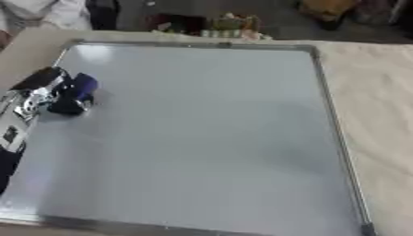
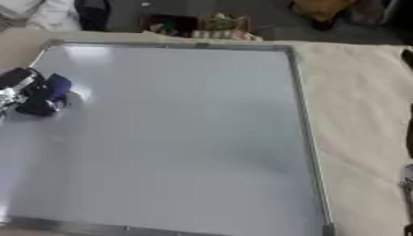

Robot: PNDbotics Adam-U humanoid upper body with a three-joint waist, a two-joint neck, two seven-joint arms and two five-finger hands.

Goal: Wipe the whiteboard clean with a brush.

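A large whiteboard (image 1: 202, 138) with a metal frame lies flat on the table and fills most of both views; its surface shows no marks that I can make out. My left hand (image 1: 48, 94) comes in from the left edge, with its fingers curled round a blue brush (image 1: 78, 90) that rests on the board's upper left part. A sliver of my right arm shows at the right edge of the right eye view, but the right hand itself is hidden.
Beige table surface (image 1: 379, 106) runs along the right of the board. Beyond the table's far edge lie dark and coloured items (image 1: 226, 23). White cloth (image 1: 48, 14) is at the far left corner.
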